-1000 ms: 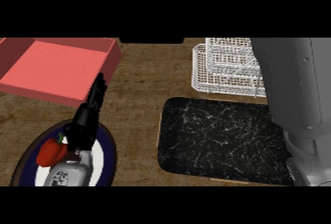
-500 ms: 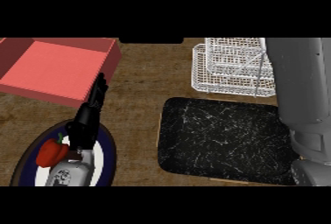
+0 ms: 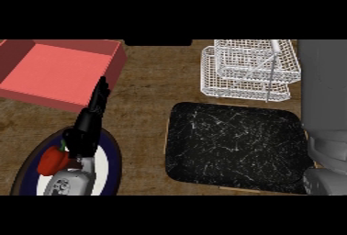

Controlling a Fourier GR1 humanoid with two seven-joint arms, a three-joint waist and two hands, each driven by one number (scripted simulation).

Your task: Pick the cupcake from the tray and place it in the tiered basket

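Observation:
The black marbled tray (image 3: 234,142) lies at the centre right with nothing on its visible surface. No cupcake shows anywhere in the head view. The white wire tiered basket (image 3: 249,69) stands behind the tray, and what shows of its tiers is empty. My left hand (image 3: 90,120) reaches up from the lower left with its fingers straight, pointing at the red box and holding nothing. My right forearm (image 3: 324,105) fills the right edge as a broad grey column, just right of the basket. The hand at its end is out of the picture.
A shallow red box (image 3: 58,69) sits at the back left. A dark-rimmed plate (image 3: 115,160) at the lower left carries a red fruit or vegetable (image 3: 51,161), partly under my left wrist. Brown wooden counter (image 3: 152,92) lies between box, basket and tray.
My right forearm has shifted a little to the right, uncovering more of the basket. The left hand has hardly moved.

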